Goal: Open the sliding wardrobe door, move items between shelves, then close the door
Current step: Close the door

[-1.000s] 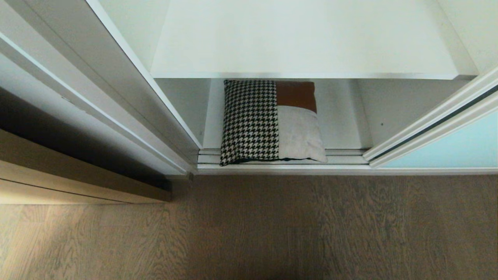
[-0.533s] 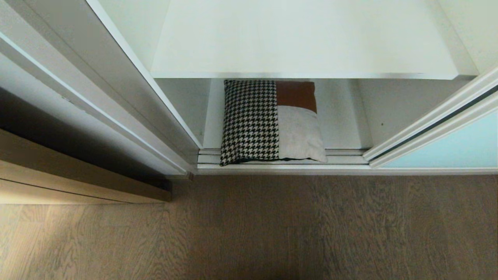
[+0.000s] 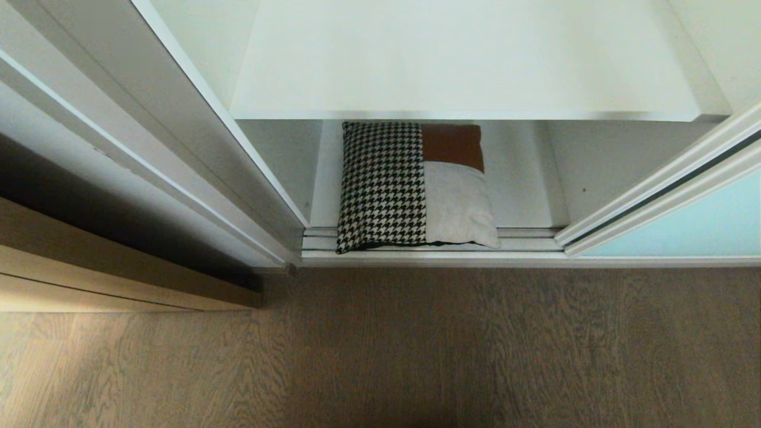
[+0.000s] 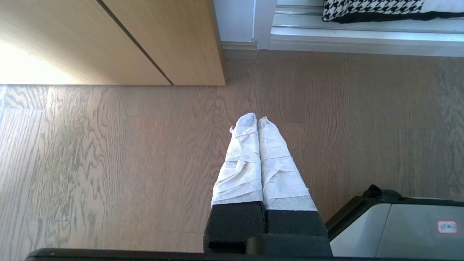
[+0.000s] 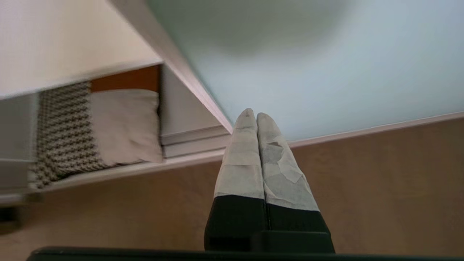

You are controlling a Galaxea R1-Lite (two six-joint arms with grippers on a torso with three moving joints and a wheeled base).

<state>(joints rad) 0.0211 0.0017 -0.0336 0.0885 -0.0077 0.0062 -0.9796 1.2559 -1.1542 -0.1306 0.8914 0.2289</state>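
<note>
Right wrist view showed the right claw (image 5: pixel 252 115), pressed closed and empty, nearer the cushion (image 5: pixel 98 127) on the bottom shelf (image 3: pixel 517 178); left claw (image 4: pixel 252 121) likewise closed, empty

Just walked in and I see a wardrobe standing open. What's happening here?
The sliding wardrobe door is pushed aside, and a cushion lies on the bottom shelf, its front edge over the door track. Nothing is held. The right tool is shut and points at the door's lower frame, near the cushion. The left tool is shut too, hanging over the wood floor.
</note>
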